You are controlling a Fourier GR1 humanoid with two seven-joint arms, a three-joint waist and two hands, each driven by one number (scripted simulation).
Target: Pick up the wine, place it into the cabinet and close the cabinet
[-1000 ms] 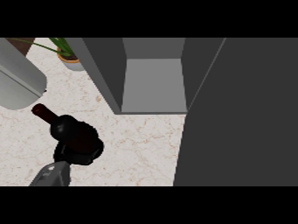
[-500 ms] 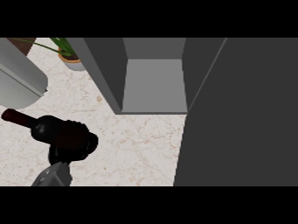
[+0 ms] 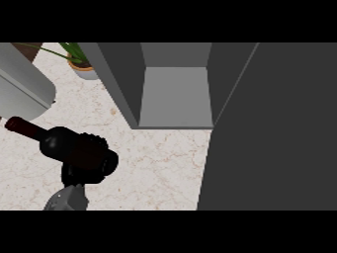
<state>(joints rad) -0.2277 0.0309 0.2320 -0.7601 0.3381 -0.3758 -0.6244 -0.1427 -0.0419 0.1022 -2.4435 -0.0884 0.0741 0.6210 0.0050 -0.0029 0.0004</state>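
Since a moment ago our left hand [image 3: 91, 160] has moved the wine bottle [image 3: 43, 138] left and tipped it over more, so its neck now points up-left. It got no nearer the cabinet [image 3: 175, 96], so we think putting it in is still to come. Our fingers are curled round the bottle above the counter [image 3: 163, 163]. We count one bottle, one open cabinet, one plant [image 3: 80, 59]

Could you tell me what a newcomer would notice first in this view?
Probably the dark wine bottle at lower left, its neck pointing up-left, gripped by the black left hand above the marble counter. Next, the open grey cabinet at top centre, with its big dark door filling the right side.
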